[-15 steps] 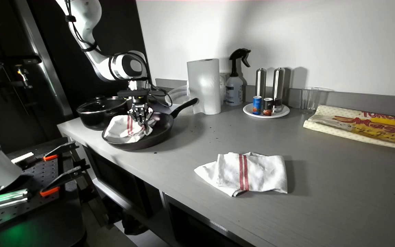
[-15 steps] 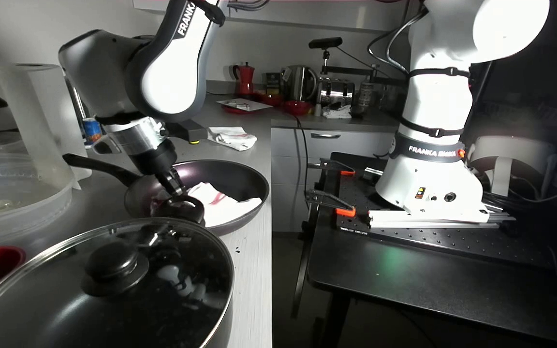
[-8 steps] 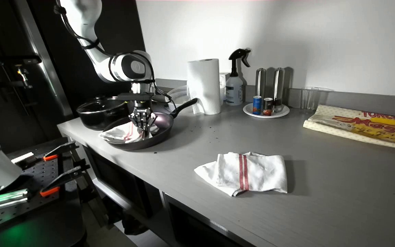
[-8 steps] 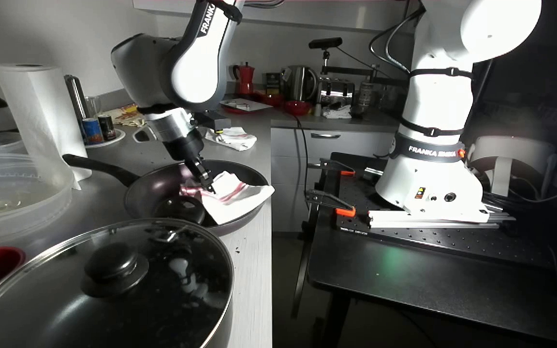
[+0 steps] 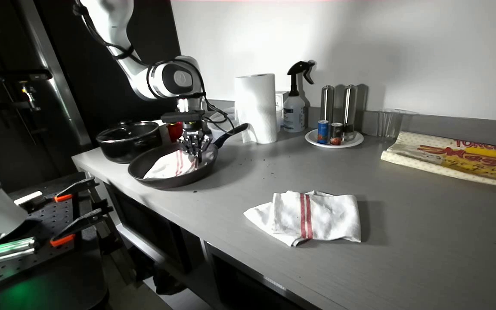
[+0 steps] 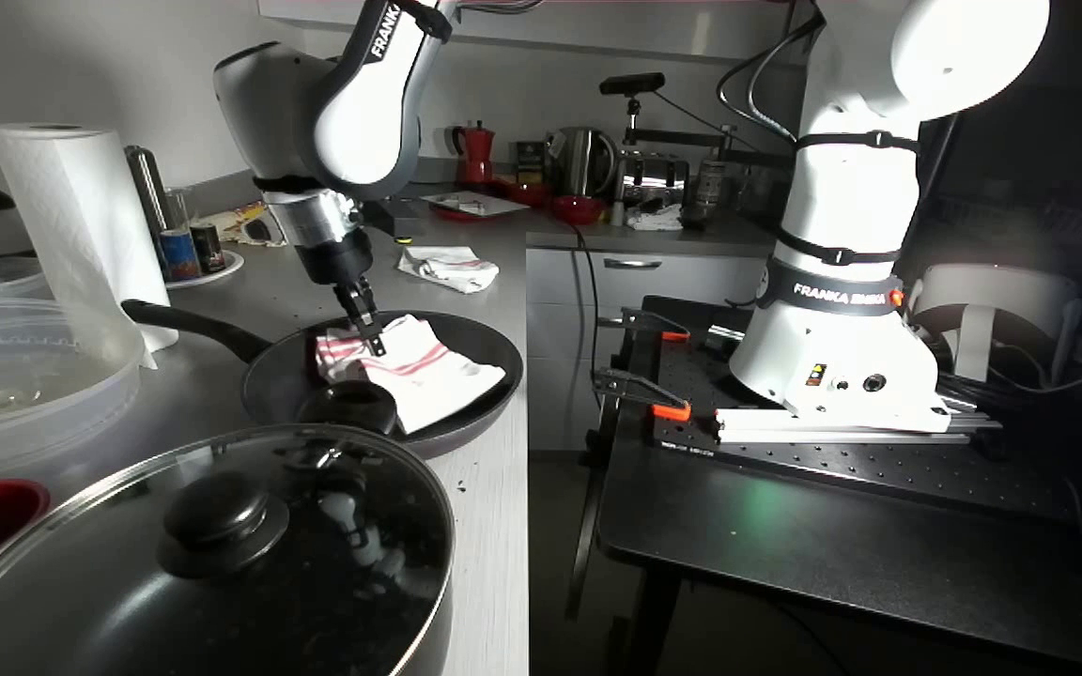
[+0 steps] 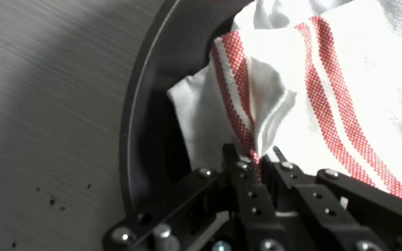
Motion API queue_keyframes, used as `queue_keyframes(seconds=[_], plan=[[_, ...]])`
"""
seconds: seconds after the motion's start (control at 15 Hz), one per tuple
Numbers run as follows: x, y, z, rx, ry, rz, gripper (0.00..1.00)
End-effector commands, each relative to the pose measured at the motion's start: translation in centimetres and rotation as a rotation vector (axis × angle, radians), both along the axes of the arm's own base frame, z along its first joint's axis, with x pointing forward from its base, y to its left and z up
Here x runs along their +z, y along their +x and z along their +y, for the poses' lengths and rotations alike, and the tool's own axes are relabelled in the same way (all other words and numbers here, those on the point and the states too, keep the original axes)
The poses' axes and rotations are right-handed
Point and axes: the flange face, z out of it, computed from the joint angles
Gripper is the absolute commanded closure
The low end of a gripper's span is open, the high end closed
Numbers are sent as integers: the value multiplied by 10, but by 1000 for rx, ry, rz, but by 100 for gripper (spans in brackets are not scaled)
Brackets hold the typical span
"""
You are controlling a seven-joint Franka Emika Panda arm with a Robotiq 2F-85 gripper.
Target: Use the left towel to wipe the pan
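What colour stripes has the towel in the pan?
Red stripes on white cloth, seen best in the wrist view.

In an exterior view, the pot point(image 5: 127, 146) sits by the front left corner of the worktop point(image 5: 407, 232). The pan point(image 5: 166, 184) is just right of it — a towel point(image 5: 168, 165) lies inside. A second towel point(image 5: 312, 217) lies farther right, near the front edge. By the back edge, a paper roll point(image 5: 256, 110) stands left of a plate point(image 5: 311, 137).

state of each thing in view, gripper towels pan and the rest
Round black frying pan: upright on the grey counter, uncovered
White red-striped towel: creased, inside the pan, pinched at a fold
Black two-fingered gripper: shut on that towel
Other white red-striped towel: folded, on the counter
Black pot: covered by its clear glass lid
White paper towel roll: upright
Black-topped plastic spray bottle: upright
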Motion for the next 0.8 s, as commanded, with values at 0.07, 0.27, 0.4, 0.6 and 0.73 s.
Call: queue_keyframes(seconds=[0.07, 0.27, 0.4, 0.6, 0.73], plan=[[-10, 5, 15, 6, -16, -22, 97], [-22, -10, 32, 37, -11, 25, 97], [-27, -27, 50, 77, 1, 47, 97], [-21, -53, 76, 148, 26, 69, 97], [-14, -68, 95, 191, 49, 89, 97]])
